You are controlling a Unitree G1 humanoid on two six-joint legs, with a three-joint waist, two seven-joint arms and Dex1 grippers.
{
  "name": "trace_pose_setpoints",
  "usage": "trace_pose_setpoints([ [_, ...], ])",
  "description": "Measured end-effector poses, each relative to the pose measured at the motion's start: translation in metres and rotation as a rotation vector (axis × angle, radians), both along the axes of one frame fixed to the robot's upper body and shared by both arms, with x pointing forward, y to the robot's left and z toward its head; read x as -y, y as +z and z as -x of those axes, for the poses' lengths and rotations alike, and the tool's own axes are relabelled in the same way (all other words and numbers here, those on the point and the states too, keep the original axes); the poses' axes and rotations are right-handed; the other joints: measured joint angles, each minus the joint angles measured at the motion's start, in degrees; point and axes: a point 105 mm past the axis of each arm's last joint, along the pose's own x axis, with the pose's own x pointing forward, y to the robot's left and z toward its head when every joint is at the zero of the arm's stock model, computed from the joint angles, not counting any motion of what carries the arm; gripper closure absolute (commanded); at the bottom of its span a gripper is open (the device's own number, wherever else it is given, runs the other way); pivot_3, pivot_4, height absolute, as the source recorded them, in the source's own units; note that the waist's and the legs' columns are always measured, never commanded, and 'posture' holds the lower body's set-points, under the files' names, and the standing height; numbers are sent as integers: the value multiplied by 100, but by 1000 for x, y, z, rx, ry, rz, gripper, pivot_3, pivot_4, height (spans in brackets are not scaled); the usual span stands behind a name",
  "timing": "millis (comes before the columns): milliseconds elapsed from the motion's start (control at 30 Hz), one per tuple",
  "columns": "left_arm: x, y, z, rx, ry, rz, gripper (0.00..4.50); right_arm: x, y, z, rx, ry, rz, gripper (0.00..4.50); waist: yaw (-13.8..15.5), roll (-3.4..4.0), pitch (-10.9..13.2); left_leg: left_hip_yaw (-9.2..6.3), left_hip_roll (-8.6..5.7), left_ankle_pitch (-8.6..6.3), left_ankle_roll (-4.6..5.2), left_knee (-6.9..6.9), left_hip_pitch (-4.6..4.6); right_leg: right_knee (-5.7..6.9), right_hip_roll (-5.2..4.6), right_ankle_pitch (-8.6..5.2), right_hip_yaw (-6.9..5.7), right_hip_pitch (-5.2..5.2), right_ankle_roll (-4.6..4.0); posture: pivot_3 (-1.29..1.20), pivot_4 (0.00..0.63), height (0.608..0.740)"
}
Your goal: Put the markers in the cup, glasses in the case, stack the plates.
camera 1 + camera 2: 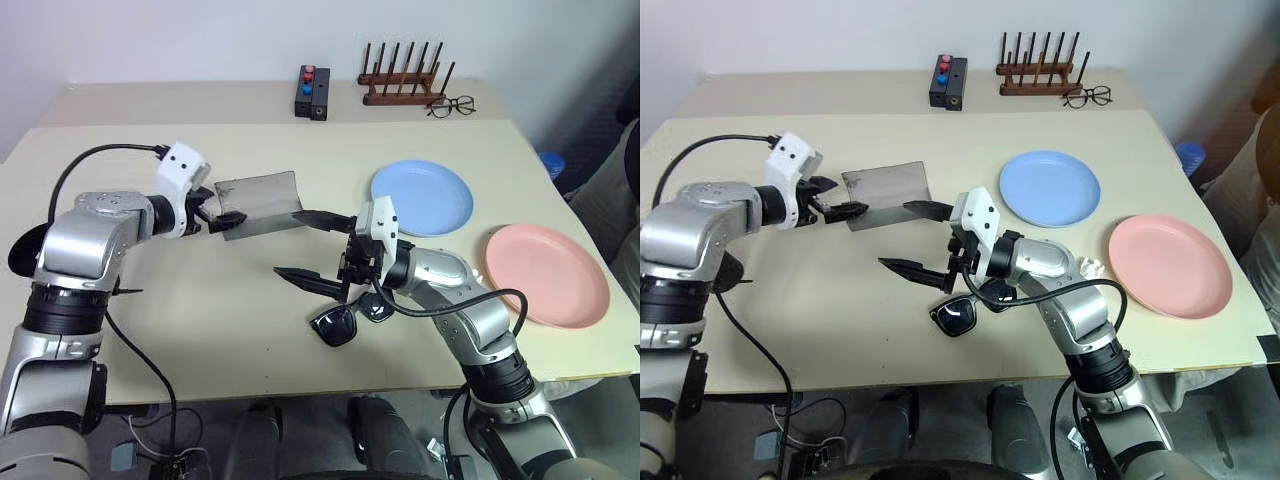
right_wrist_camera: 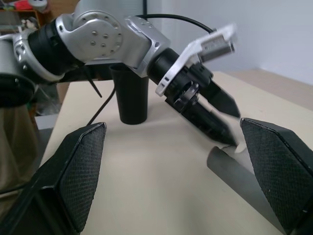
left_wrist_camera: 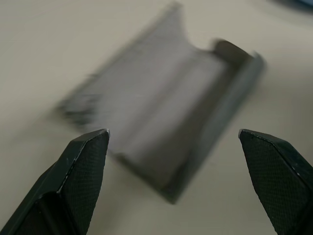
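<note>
Our left gripper (image 1: 222,216) hangs spread wide at the near edge of the open grey case (image 1: 258,203), gripping nothing. Our right gripper (image 1: 312,247) is spread too, empty, poised above the table (image 1: 200,310) with the glasses (image 1: 350,318) lying under its wrist. Blue plate (image 1: 422,197) and pink plate (image 1: 546,274) sit apart, unstacked. The cup (image 2: 129,93) stands behind our left arm. Risks, as we judge: the light case skidding if nudged off-centre, and our two arms crowding each other near it.

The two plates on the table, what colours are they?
One plate is light blue, the other plate salmon pink; the right eye view shows them best.
</note>
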Motion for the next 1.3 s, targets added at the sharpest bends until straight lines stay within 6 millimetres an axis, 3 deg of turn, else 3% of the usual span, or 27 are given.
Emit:
trace_pose_setpoints([
  [200, 3, -24, -2, -122, -161, -89, 148, 2, -3, 0, -10, -23, -4, 0, 10, 0, 0, 0, 1, 1, 1, 5, -19, 4, 2, -1, 0, -12, 0, 0, 150, 740],
  [233, 5, -25, -2, -129, -187, -93, 373, 2, -3, 0, -10, -26, -4, 0, 11, 1, 0, 0, 1, 1, 1, 7, -23, 4, 2, -1, 0, -14, 0, 0, 150, 740],
  [333, 10, -29, -7, -149, -218, -91, 1378, 2, -2, 0, -5, -35, -5, 0, 21, 0, 0, -2, 1, 1, 1, 10, -24, 5, 2, 0, -2, -14, 2, 0, 150, 740],
  [533, 13, -35, -14, -168, -225, -83, 4406, 3, -1, 0, 2, -42, -1, 0, 16, 0, 0, -1, 1, 1, 2, 14, -27, 5, 2, 0, -1, -15, 4, 0, 150, 740],
  [767, 18, -35, -11, -128, -321, -92, 4463, 6, -5, 0, -6, -47, 9, 0, 16, 1, 0, -2, 1, 1, 2, 18, -27, 15, 2, 0, -1, -16, 4, 0, 150, 740],
  [1067, 6, -41, 58, -229, -657, -199, 4463, 19, -9, 0, 0, -29, 83, 0, 28, 3, 2, -5, 3, 2, 3, 26, -25, 81, 3, -12, 0, -40, -7, 0, 150, 740],
  [1300, 12, -48, 67, -229, -705, -224, 4463, 24, -13, 2, -16, -8, 117, 0, 19, 3, 2, -3, 3, 6, 9, 43, -27, 80, 3, -20, 2, -34, -22, 0, 150, 740],
])
